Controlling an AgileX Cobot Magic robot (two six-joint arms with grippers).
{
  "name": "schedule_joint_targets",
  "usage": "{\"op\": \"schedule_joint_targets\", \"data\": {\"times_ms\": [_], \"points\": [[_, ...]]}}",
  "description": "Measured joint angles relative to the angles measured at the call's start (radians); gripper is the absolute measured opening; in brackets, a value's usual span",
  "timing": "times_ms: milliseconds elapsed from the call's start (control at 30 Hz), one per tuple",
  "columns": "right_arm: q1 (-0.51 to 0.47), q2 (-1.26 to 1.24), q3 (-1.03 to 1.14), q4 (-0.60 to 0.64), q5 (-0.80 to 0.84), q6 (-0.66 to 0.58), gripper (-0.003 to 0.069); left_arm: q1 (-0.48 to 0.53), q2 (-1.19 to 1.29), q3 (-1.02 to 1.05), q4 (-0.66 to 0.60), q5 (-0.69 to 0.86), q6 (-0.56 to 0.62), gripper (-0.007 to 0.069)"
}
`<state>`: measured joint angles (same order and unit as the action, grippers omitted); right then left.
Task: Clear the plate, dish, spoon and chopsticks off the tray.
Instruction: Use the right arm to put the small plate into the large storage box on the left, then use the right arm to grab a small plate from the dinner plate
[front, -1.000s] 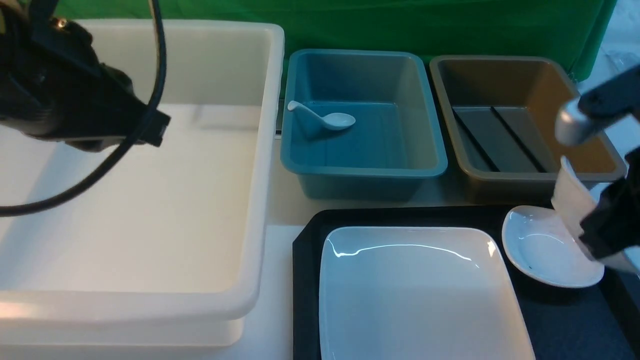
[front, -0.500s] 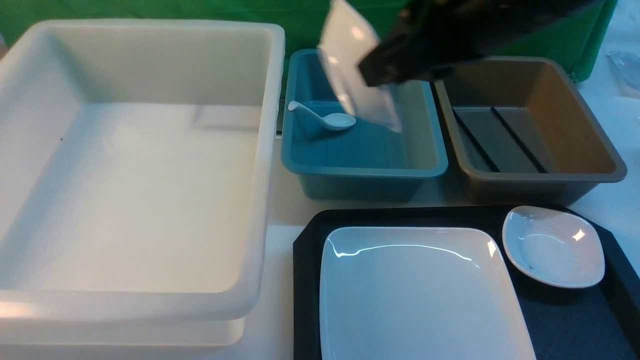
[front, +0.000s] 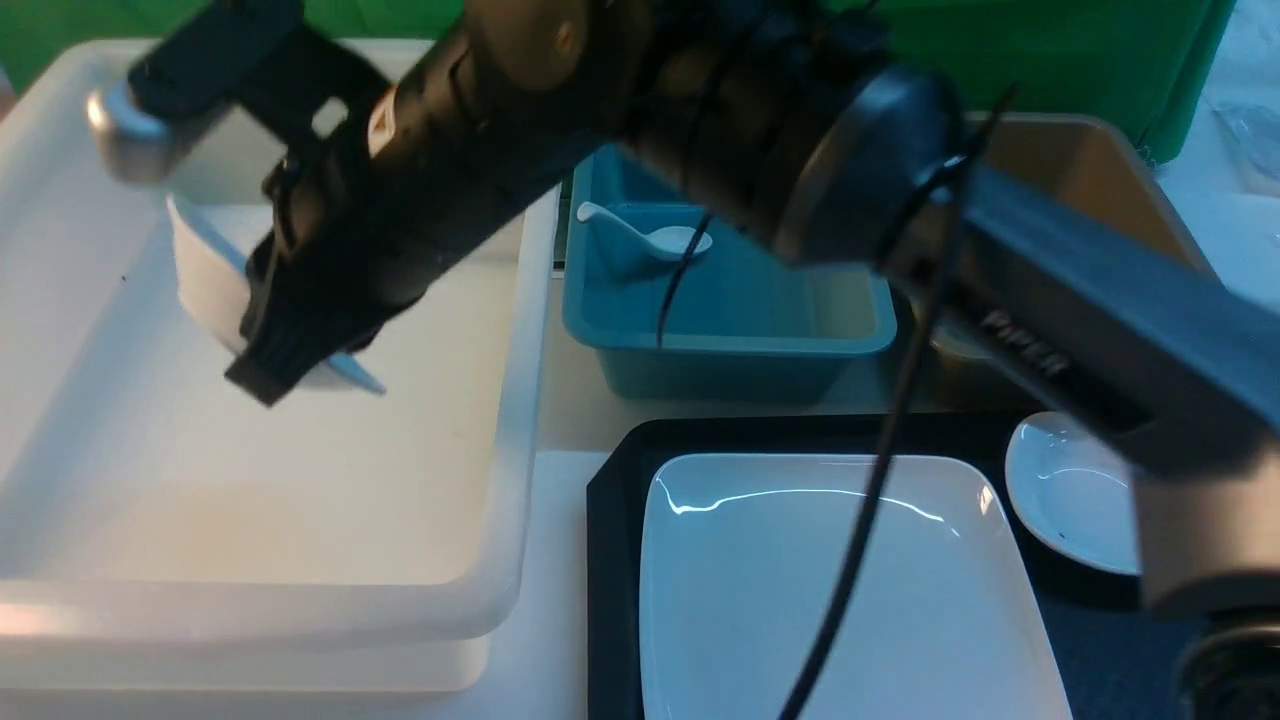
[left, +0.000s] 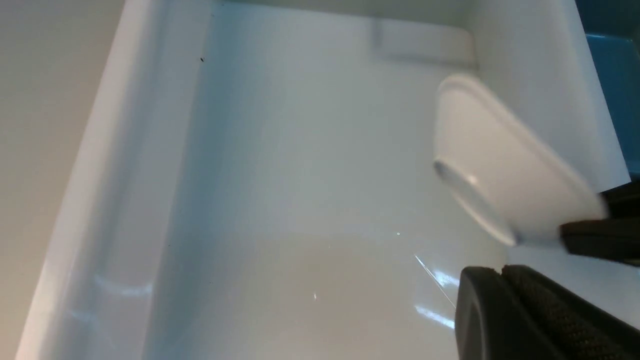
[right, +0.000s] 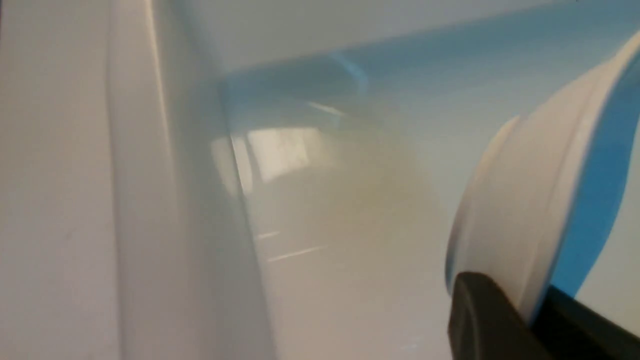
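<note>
Right gripper (front: 300, 355) is pinched on the rim of the small white dish (front: 205, 275). The pads are clamped across the edge and the dish hangs steeply tilted, foot ring facing outward. Directly under the claw is the floor of the white tub (front: 525, 400). The dish looks clear of the floor, but I can't confirm a gap. Step in hand, as I read it, is setting the dish down in the tub. Bring the low edge close to the floor and roll the wrist to flatten the dish before spreading the jaws. It's ceramic, so don't drop it from height. Left gripper (left: 501, 274) sits just beside the claw above the same tub, pads apparently pressed together and empty, so watch clearance there on release. Exit straight up before swinging back, because the arm and its cable span the blue tub (front: 730, 345), where the spoon (front: 650, 235) lies. Well off to the claw's right and nearer the robot, the plate (front: 840, 590) and a second small dish (front: 1070, 500) remain on the tray (front: 610, 560). The chopsticks aren't visible, since the arm blocks the brown tub (front: 1090, 160).
</note>
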<state>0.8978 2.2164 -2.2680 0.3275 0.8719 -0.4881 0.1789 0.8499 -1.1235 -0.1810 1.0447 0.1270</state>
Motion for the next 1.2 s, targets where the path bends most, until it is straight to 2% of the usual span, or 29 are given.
{"op": "schedule_joint_targets", "data": {"times_ms": [133, 400, 500, 633, 800, 1000, 1067, 1100, 1133, 1167, 1200], "points": [[0.012, 0.084, 0.000, -0.086, -0.002, 0.000, 0.0068, 0.000, 0.000, 0.001, 0.000, 0.001, 0.005, 0.0013], [0.013, 0.133, 0.000, -0.117, -0.011, 0.001, 0.0090, 0.000, 0.000, 0.001, -0.002, 0.001, 0.006, 0.0013], [0.013, 0.133, -0.001, -0.116, -0.017, 0.002, 0.0151, 0.001, 0.000, 0.001, -0.002, 0.001, 0.007, 0.0013], [0.013, 0.133, -0.001, -0.116, -0.013, 0.018, 0.0281, 0.001, 0.000, 0.001, -0.002, 0.001, 0.008, 0.0013], [0.013, 0.133, -0.001, -0.116, 0.008, 0.058, 0.0335, 0.001, 0.000, 0.001, -0.002, 0.001, 0.012, 0.0013], [0.013, 0.110, -0.001, -0.134, 0.052, 0.120, 0.0337, 0.001, 0.000, 0.001, -0.002, 0.001, 0.030, 0.0013], [0.013, 0.077, -0.001, -0.177, 0.096, 0.142, 0.0326, 0.001, 0.000, 0.001, -0.002, 0.001, 0.031, 0.0013], [0.012, 0.052, -0.001, -0.215, 0.120, 0.163, 0.0303, 0.001, 0.000, 0.001, -0.002, 0.001, 0.031, 0.0013], [0.005, 0.006, -0.001, -0.286, 0.161, 0.194, 0.0237, 0.001, 0.000, 0.001, -0.002, 0.001, 0.031, 0.0013], [0.004, 0.006, -0.001, -0.295, 0.161, 0.198, 0.0227, 0.001, 0.000, 0.001, -0.002, 0.001, 0.031, 0.0013], [-0.012, -0.051, -0.001, -0.375, 0.216, 0.218, 0.0127, 0.001, 0.000, 0.001, -0.002, 0.001, 0.033, 0.0013]]}}
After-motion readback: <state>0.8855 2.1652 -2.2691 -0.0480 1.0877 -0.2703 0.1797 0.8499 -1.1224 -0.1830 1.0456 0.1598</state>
